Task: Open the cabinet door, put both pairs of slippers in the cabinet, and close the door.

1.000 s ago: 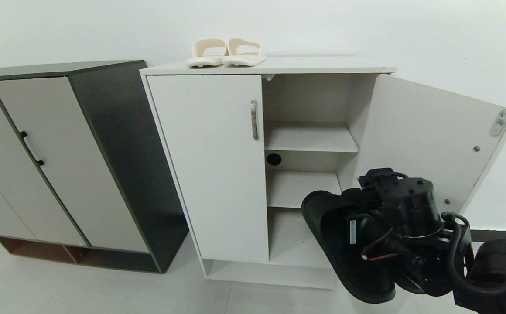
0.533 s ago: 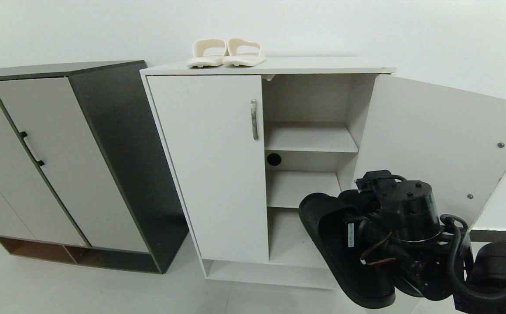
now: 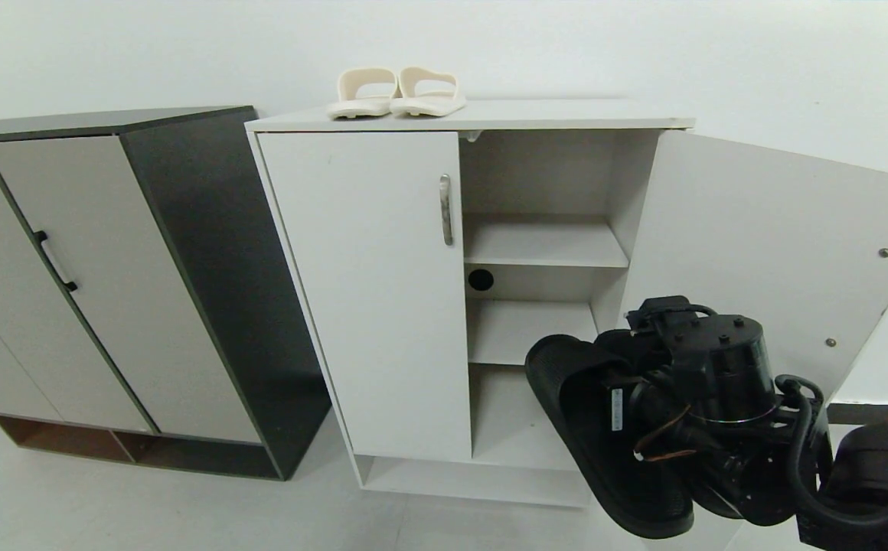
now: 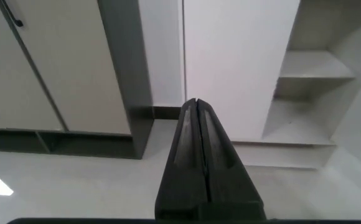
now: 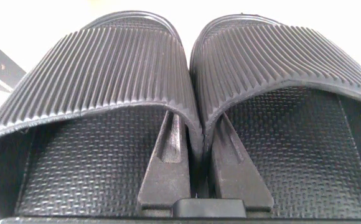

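**Ana:** Where are the black slippers (image 3: 597, 428)?

**Ben:** The right end effector (image 5: 197, 130) has them; one finger (image 5: 167, 158) is tucked under each strap, and the two fingers squeeze the inner sides of the pair together; the pair hangs tilted in the air at the near right, just in front of the low shelves (image 3: 524, 329) of the white cabinet (image 3: 566, 113).

**Ana:** Is that cabinet open?

**Ben:** Its right door (image 3: 758, 245) is swung wide open; its left door (image 3: 367, 291) is shut and has a silver handle (image 3: 445, 209).

**Ana:** And the other pair?

**Ben:** The cream slippers (image 3: 396, 92) sit side by side on top of the white cabinet, over the shut door.

**Ana:** What about the left end effector (image 4: 196, 107)?

**Ben:** It is closed; its two fingers are pressed flat together; it is up above the floor (image 4: 75, 180) and points at the bottom of the white cabinet; a dark cabinet (image 3: 207, 268) with shut doors stands to the left.
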Robot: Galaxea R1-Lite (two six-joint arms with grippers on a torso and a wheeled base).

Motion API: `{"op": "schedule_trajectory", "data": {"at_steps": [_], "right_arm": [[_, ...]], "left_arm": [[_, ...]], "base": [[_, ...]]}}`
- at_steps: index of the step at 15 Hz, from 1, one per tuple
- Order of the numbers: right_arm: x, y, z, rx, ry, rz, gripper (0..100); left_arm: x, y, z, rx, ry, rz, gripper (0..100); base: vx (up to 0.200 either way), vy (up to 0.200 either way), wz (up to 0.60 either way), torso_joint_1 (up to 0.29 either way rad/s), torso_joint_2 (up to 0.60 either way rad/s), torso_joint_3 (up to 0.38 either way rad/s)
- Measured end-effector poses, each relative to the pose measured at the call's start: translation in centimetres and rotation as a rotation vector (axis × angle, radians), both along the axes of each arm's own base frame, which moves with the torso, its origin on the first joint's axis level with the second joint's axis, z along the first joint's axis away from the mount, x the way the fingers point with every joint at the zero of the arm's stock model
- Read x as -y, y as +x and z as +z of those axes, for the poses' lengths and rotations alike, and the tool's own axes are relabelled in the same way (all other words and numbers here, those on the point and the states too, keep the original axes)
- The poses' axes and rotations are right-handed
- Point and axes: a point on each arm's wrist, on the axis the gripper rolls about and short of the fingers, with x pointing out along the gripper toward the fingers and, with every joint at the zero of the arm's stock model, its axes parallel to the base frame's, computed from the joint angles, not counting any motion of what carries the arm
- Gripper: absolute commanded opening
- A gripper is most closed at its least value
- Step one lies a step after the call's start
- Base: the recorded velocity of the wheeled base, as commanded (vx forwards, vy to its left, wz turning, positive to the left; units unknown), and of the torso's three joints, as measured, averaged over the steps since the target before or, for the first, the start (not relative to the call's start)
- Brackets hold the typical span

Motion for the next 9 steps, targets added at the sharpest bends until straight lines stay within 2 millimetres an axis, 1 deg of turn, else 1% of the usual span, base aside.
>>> {"op": "schedule_trajectory", "data": {"at_steps": [2, 4, 5, 7, 9], "right_arm": [[-0.2, 0.1, 0.2, 0.015, -0.001, -0.023, 0], [-0.6, 0.4, 0.6, 0.041, 0.003, -0.062, 0], [-0.9, 0.5, 0.5, 0.045, 0.002, -0.083, 0], [-1.4, 0.7, 0.0, 0.043, 0.005, -0.116, 0], [-1.8, 1.0, -1.0, 0.027, -0.008, -0.132, 0]], "left_arm": [[0.0, -0.1, 0.0, 0.010, -0.026, 0.001, 0], [0.0, -0.1, 0.0, 0.014, -0.017, -0.001, 0], [0.0, -0.1, 0.0, 0.013, -0.011, -0.018, 0], [0.1, -0.1, 0.0, 0.014, -0.007, -0.046, 0], [0.1, -0.1, 0.0, 0.014, -0.007, -0.047, 0]], "base": [[0.000, 0.000, 0.00, 0.000, 0.00, 0.000], [0.000, 0.000, 0.00, 0.000, 0.00, 0.000], [0.000, 0.000, 0.00, 0.000, 0.00, 0.000], [0.000, 0.200, 0.00, 0.005, 0.00, 0.002], [0.000, 0.200, 0.00, 0.000, 0.00, 0.000]]}}
